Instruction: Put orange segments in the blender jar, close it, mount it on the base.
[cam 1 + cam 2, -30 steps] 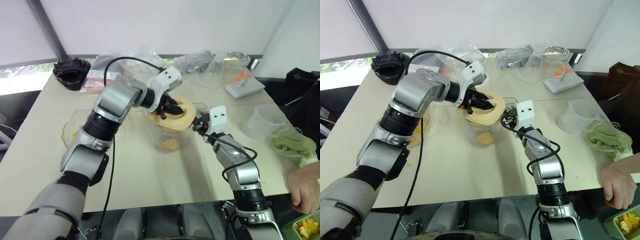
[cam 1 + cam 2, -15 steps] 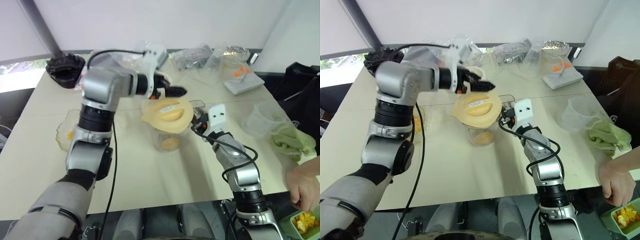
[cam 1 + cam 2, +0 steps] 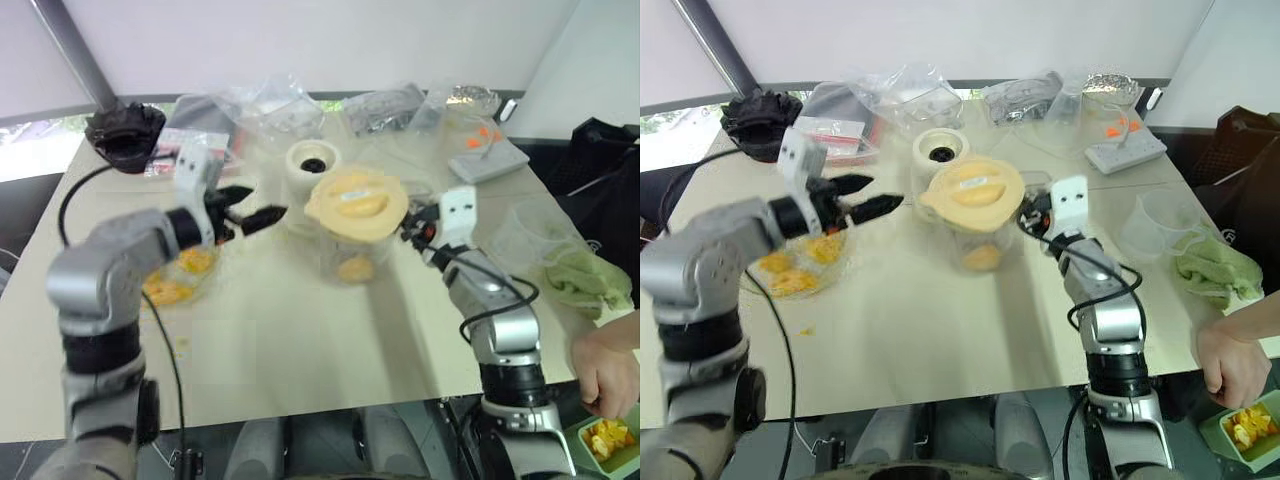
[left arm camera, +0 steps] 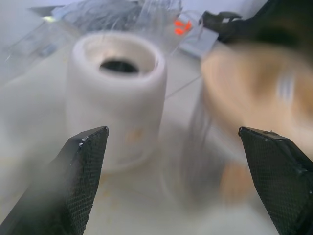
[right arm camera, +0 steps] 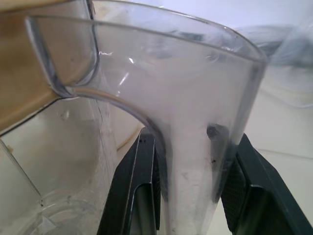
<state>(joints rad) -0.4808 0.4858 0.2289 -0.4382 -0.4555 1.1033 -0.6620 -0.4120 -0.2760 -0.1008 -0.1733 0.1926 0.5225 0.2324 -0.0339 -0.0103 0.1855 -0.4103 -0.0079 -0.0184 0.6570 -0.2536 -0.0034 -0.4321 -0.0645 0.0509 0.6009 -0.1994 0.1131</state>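
The left tool (image 3: 866, 196) hangs over the table (image 3: 940, 330) with its two black fingers spread wide and nothing between them, pointing toward the base (image 3: 939, 156) and the jar (image 3: 978, 232). Just below and behind this tool sits a shallow glass bowl (image 3: 790, 270) with orange segments (image 3: 805, 262) in it. Ahead of the tool stands the cream base, upright, its black socket facing up. Beside the base, nearer the right tool, is the clear jar with a cream lid (image 3: 973, 192) resting on its mouth and a few segments at its bottom. The right tool (image 5: 190, 196) pinches the jar's side handle (image 5: 195, 142), one finger on each side of it. Beyond this tool, well apart, stand a clear measuring cup (image 3: 1155, 228) and a green cloth (image 3: 1220, 275). A person's hand (image 3: 1232, 368) rests at the table's edge.
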